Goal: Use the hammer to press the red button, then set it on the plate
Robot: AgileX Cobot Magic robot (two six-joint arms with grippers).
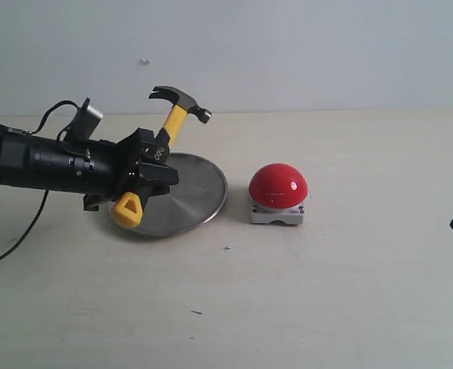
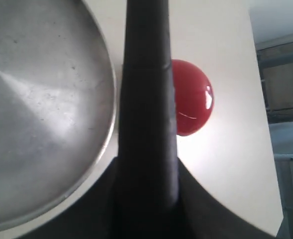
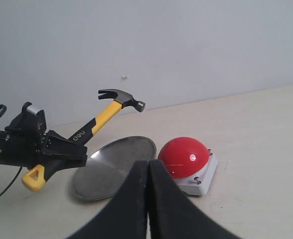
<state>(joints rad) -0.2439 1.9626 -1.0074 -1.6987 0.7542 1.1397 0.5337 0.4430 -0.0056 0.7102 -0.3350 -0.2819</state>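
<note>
Rightward: the button lies beyond the raised hammer

Near the worktop's left edge lies the round silver metal plate [image 1: 195,192], and the glossy red dome button [image 1: 278,184] sits nearby, toward the right edge. Above the plate, the left gripper [image 1: 155,163] clamps the yellow-and-black claw hammer [image 1: 176,119], whose handle slants up with the head leaning buttonward. The left arm is nearer to the button. The right gripper [image 3: 147,169] has its fingers together and is empty.

Tilted hammer [image 1: 174,121] over plate [image 1: 199,192], button [image 1: 278,184] beside

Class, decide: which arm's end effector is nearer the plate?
Left. The left end effector holds the hammer above the left edge of the plate; the right end effector sits far off, beyond the red button.
</note>
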